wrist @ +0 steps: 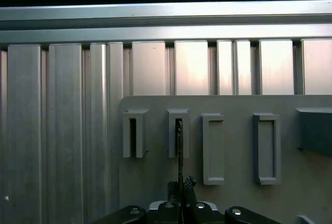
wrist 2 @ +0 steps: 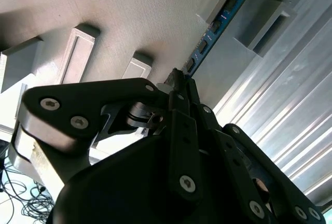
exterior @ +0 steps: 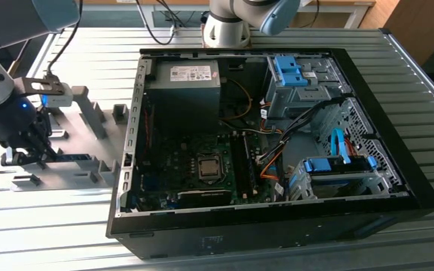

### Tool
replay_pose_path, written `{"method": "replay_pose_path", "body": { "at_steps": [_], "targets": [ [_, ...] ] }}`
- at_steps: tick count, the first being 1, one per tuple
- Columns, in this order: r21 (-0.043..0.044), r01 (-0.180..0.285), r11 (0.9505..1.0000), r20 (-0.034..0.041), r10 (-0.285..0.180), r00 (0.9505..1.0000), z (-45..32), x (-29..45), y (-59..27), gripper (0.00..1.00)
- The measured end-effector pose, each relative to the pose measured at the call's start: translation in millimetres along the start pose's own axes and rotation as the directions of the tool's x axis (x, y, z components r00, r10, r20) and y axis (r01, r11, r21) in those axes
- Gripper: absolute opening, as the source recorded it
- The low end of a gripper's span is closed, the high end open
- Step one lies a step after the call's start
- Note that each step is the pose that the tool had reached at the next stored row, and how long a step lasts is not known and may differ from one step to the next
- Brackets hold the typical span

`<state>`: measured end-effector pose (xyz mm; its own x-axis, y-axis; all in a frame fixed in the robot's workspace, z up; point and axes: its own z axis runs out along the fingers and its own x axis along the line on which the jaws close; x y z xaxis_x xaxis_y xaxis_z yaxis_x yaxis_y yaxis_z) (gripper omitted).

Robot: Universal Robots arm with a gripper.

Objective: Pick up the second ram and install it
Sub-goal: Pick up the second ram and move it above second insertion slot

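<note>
Gripper (wrist: pixel 181 184) alignment is what this pick-up turns on, in our judgement. The grip should sit square across the flat faces of the second ram (wrist: pixel 180 146). Any lift should run straight along the slot, since so thin a board could bind or flex if pulled at a slant. We would also want the hold kept off the black chips (wrist 2: pixel 229 3) and firm enough that the stick cannot swing.

We find the second ram standing on edge in the grey holder (wrist: pixel 155 182), with its far end seated in a slotted block (wrist: pixel 178 117). In the first wrist view it shows as a thin dark line running from that block to the gripper. In the second wrist view its blue face runs from the fingertips towards the block.

The gripper's fingers (wrist 2: pixel 191 92) are drawn almost together, one on each side of the stick. By appearance they are clamped on it near its nearer end. The stick has not been lifted out of the holder.

The holder lies on the ribbed metal bench (exterior: pixel 51 226), just beside the open computer case (exterior: pixel 277 237), on the exterior view's left. The stick is therefore well apart from the board inside the case.
</note>
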<state>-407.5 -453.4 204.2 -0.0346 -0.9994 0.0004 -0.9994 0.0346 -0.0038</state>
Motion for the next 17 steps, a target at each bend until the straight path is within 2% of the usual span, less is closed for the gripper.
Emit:
{"method": "replay_pose_path", "body": {
  "at_steps": [17],
  "targets": [
    [0.0001,0.0,1.0,0.0001,0.0,1.0,-3.9,0.0,0.0,0.14]
  ]
}}
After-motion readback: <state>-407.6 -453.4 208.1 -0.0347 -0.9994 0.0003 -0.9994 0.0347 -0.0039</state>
